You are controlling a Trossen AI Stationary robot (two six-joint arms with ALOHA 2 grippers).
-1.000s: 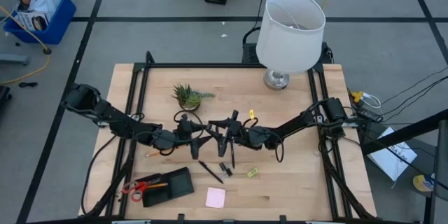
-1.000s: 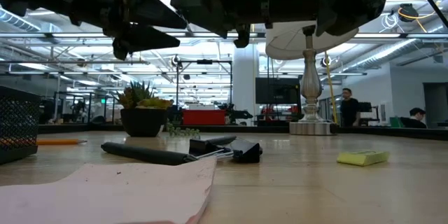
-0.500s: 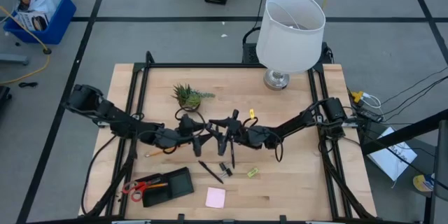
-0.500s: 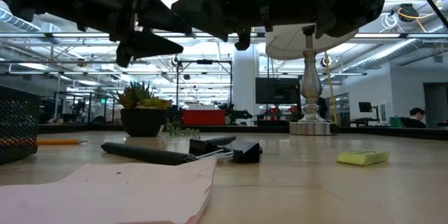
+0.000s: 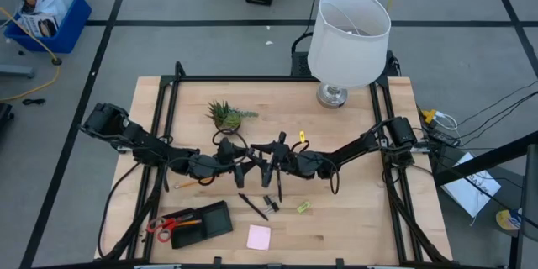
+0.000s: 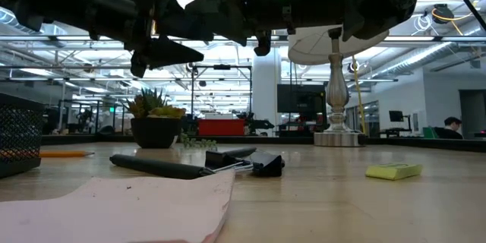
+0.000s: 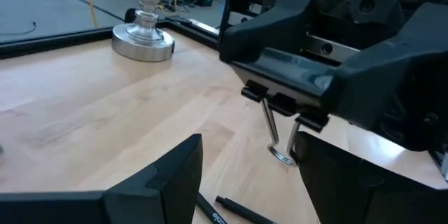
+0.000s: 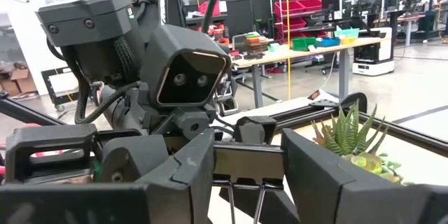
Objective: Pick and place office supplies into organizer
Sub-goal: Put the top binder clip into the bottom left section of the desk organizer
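1. The right hand (image 5: 271, 161) hangs above the middle of the pale wooden counter (image 5: 361, 210), its fingers closed on a black binder clip (image 8: 246, 162); the clip's wire handles hang down below the fingers.
2. The left hand (image 5: 238, 160) sits just beside the right one, facing it, with its two dark fingers (image 7: 161, 182) spread apart and nothing between them. In the left wrist view the clip's silver wire loops (image 7: 276, 140) show between those fingers, farther off, under the right hand.
3. Below the two hands, on the counter, lie a thin black pen (image 5: 252, 206) and a second black clip (image 5: 269, 202), with another dark pen (image 5: 279, 187) just beside them.
4. A small yellow-green block (image 5: 303, 208) lies near these, towards the right arm's side.
5. The flat black compartmented organizer tray (image 5: 202, 223) rests near the counter's front left part; red-handled scissors (image 5: 164, 224) lie at its left end.
6. A pink square sticky-note pad (image 5: 259, 236) lies just to the right of the tray, nearer the front edge.
7. An orange pencil (image 5: 187, 183) lies under the left arm.
8. A small potted green plant (image 5: 225, 115) and a white-shaded lamp (image 5: 348, 25) stand towards the back.
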